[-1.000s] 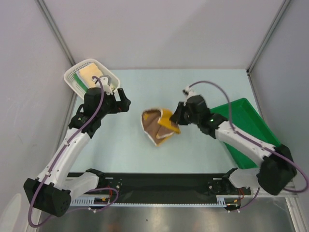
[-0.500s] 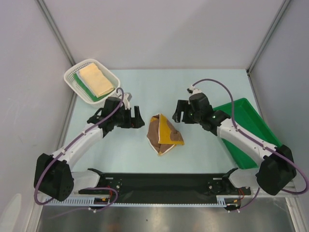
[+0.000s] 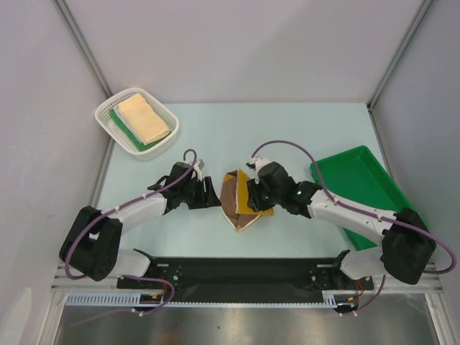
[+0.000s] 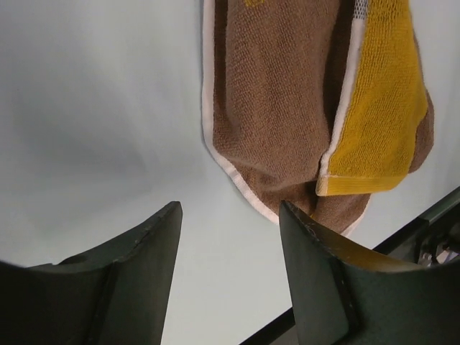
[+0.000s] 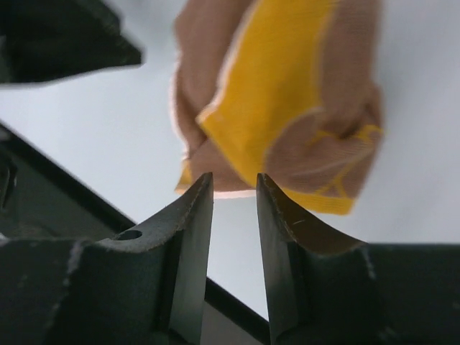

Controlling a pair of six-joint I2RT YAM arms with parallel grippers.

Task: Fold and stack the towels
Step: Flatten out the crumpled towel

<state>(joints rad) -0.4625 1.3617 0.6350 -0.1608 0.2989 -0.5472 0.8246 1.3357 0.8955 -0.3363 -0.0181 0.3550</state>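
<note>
Top external view: my left pincer (image 3: 213, 195), spread, and right pincer (image 3: 253, 195), narrowly parted, flank the crumpled brown-and-yellow towel (image 3: 237, 206); each should pinch a separate corner.

Left gripper (image 3: 211, 195), right gripper (image 3: 252, 190) moved inward, now flanking released brown towel (image 3: 233, 203).

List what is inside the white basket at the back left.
A folded pale yellow towel lies on top inside the white basket. A green towel shows beneath it along one edge. Most of the green towel, and anything lower down, is covered.
</note>
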